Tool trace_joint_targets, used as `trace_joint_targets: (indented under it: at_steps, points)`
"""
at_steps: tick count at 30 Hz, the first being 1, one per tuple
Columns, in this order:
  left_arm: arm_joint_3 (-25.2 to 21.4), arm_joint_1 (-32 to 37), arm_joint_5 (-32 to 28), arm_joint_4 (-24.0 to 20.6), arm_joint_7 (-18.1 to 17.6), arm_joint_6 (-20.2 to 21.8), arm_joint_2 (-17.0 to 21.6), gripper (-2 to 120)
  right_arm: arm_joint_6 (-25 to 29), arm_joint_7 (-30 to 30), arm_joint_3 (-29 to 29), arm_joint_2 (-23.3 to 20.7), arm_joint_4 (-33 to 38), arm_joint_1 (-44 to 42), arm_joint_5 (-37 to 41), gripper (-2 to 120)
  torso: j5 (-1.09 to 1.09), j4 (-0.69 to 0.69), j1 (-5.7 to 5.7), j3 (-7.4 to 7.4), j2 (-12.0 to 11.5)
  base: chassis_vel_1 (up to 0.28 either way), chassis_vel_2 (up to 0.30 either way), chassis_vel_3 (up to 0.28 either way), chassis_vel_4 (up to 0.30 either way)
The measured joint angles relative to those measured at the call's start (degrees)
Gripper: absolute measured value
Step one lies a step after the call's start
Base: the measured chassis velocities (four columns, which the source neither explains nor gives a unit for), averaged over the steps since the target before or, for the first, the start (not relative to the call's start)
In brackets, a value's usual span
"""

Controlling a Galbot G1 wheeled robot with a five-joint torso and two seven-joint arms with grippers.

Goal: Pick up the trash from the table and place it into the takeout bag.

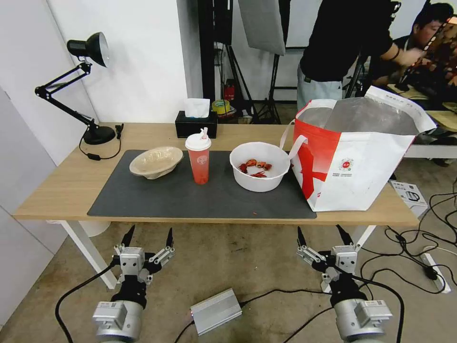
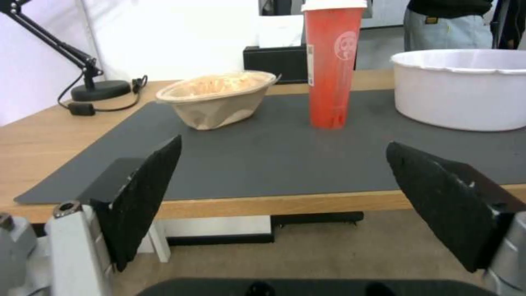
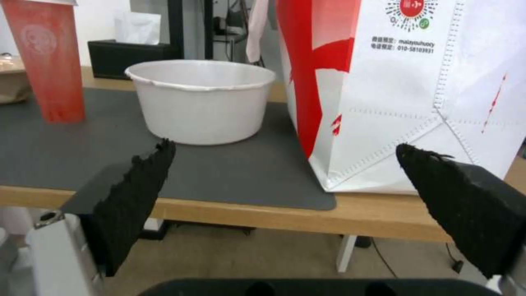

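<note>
- The surface (image 1: 62, 190), a long light-wood top with a dark grey mat (image 1: 190, 200), carries all three pieces of trash in a row on the mat.
- The beige pulp bowl (image 1: 156, 161) sits toward the robot's left, the red drink cup (image 1: 198, 158) stands upright in the middle, and the white bowl (image 1: 260, 166) with red food scraps sits to the right, just beside the takeout bag (image 1: 354, 159).
- The takeout bag stands upright at the right end of the surface, mouth open, silver lining showing; one strap handle droops toward the white bowl.
- The left gripper (image 1: 148, 237) hangs above and in front of the surface's near edge, jaws spread wide, holding nothing.
- The right gripper (image 1: 324, 235) hangs likewise before the near edge on the bag's side, jaws wide apart and empty.
- Nothing is bagged yet, so the task looks to be at its start.
- The pulp bowl likely handles light and a little soft; its rim looks dented, so a pinch on the rim or wall should be gentle.
- The cup looks thin-walled and slick, and it is tall and easy to tip; a hold across the mid-body, under the white lid, seems safest, since it may still hold liquid.
- The white bowl looks like stiff thin plastic, too wide to span; pinching its wall over the rim seems best, kept level so the scraps do not spill.
- A black tissue box (image 1: 195, 125) and a desk lamp (image 1: 88, 85) stand behind, apart from the trash.
</note>
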Motion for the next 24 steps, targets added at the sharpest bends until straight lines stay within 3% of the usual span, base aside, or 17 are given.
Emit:
trace_joint_targets:
  at_steps: [24]
  points:
    - [0.00, 0.00, 0.00, 0.00, 0.00, 0.00, 0.00, 100, 0.00, 0.00, 0.00, 0.00, 0.00, 0.00, 0.00, 100, -0.01, 0.00, 0.00, -0.01, 0.00, 0.000, 0.000, 0.000, 0.000]
